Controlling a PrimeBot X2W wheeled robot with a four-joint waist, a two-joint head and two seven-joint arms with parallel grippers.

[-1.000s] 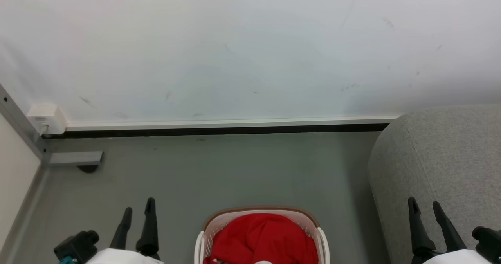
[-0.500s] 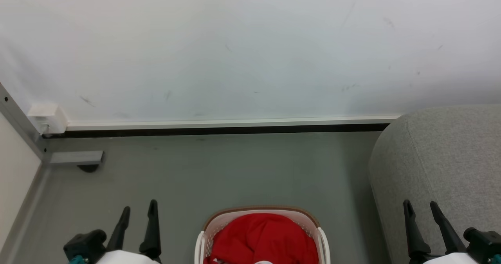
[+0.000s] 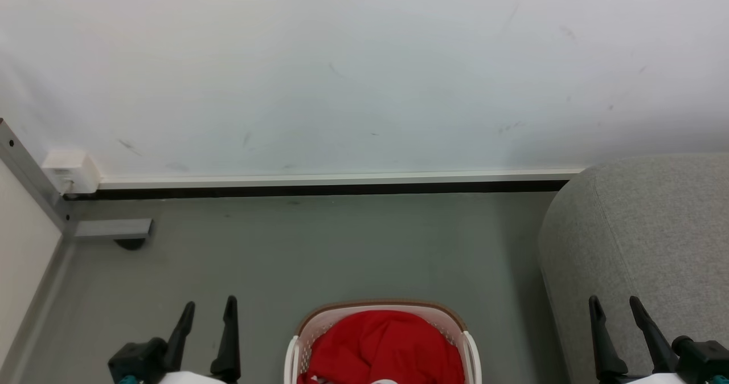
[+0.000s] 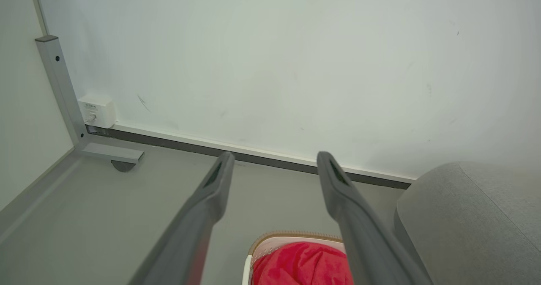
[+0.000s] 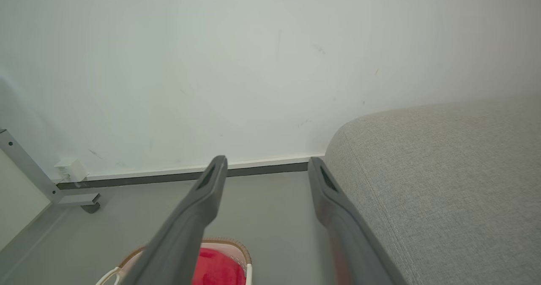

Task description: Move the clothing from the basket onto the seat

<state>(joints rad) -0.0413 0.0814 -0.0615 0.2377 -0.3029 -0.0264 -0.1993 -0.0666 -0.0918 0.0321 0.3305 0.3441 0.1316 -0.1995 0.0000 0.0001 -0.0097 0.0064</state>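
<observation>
A: Where is the clothing (image 3: pixel 383 344)?
B: Six o'clock in the head view. It is a soft, rumpled red heap bunched inside the basket (image 3: pixel 310 331), which is white perforated plastic with a curved brown rim and stands on the smooth grey floor (image 3: pixel 342 247).
A: And the seat (image 3: pixel 655 230)?
B: Four o'clock. It is a rounded block in light grey woven fabric, apart from the basket, with its far end by the pale, scuffed wall (image 3: pixel 342 59).
A: The grippers?
B: The left gripper (image 3: pixel 210 302) is at seven o'clock above the floor. The right gripper (image 3: pixel 614 299) is at five, seen against the seat's side. Both have their long, dark, tapered fingers spread apart in the air.
</observation>
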